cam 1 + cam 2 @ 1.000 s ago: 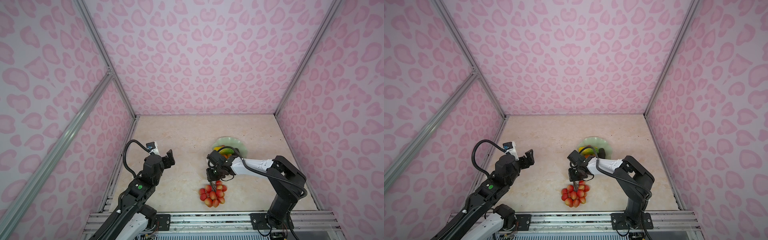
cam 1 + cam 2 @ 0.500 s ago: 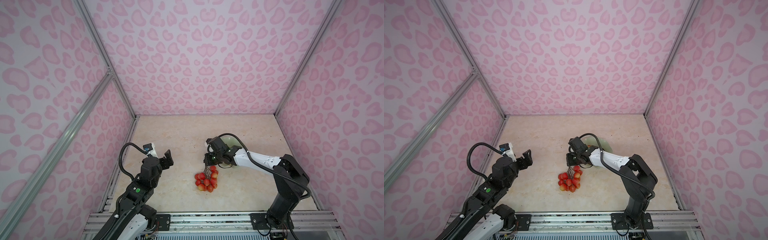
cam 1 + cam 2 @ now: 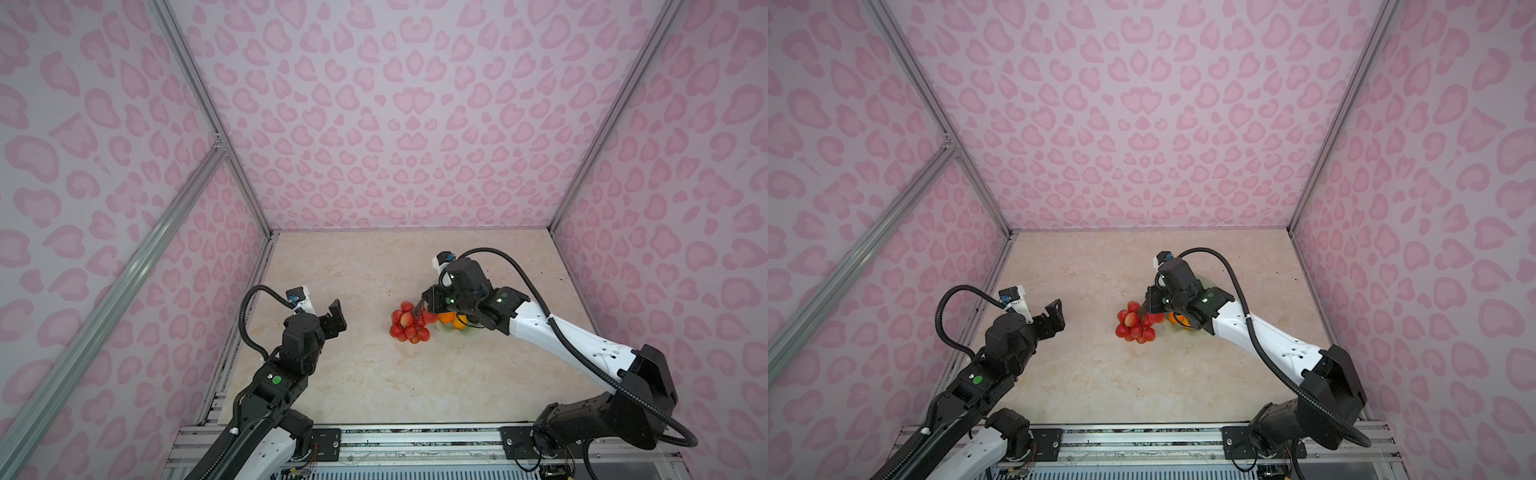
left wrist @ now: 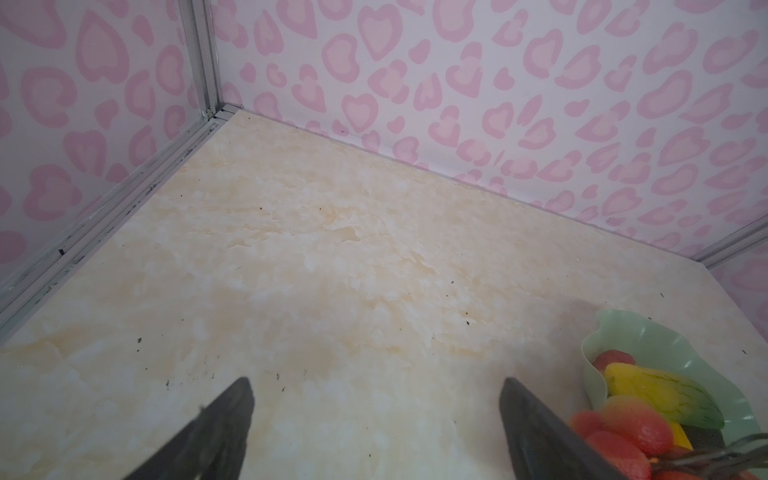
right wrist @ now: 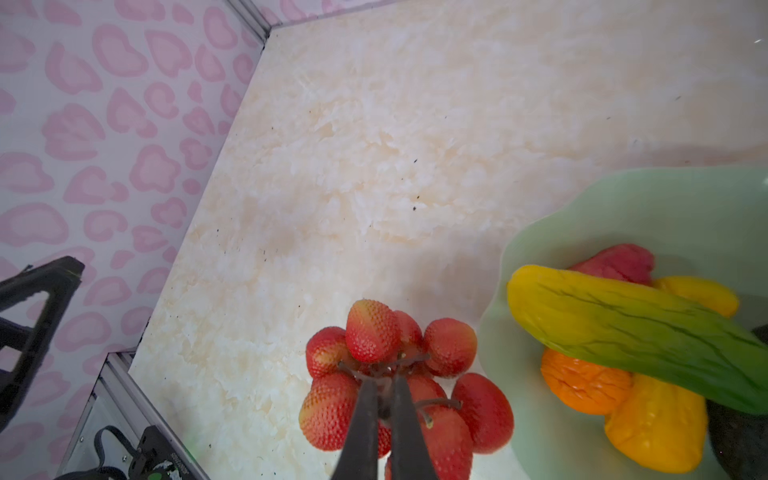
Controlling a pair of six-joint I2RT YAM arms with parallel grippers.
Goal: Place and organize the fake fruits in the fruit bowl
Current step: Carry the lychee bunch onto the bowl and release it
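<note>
My left gripper [image 4: 374, 380] stands spread and empty, well left of the fruit bowl [image 5: 623, 187]. My right gripper [image 5: 383, 380] pinches the stem of the red cluster [image 3: 409, 326], just left of the bowl's rim. Transfer step; next, I judge: carry it over the rim, then release.

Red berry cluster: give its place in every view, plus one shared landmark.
Top view: red berry cluster below centre, hanging from the right gripper.
Top view: same spot.
Left wrist: partly cut off, beside the fruit bowl.
Right wrist: stem pinched in that gripper.
Shared landmark: the bowl.
</note>
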